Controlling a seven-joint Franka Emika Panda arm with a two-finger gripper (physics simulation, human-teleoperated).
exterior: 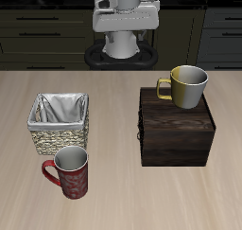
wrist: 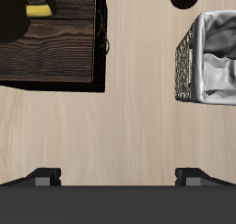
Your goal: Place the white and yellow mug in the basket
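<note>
Pincer hovers well behind white and yellow mug.

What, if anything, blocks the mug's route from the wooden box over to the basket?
Nothing visible does. The white and yellow mug stands on top of the dark wooden box, and bare table separates the box from the basket. The red mug stands nearer the table's front edge than the basket, off that line. The basket looks empty.

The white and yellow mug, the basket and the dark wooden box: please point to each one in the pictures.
white and yellow mug [exterior: 188,89], exterior view, outer wall.
basket [exterior: 59,136], exterior view, woven front wall.
dark wooden box [exterior: 176,132], exterior view, bare lid.
</note>
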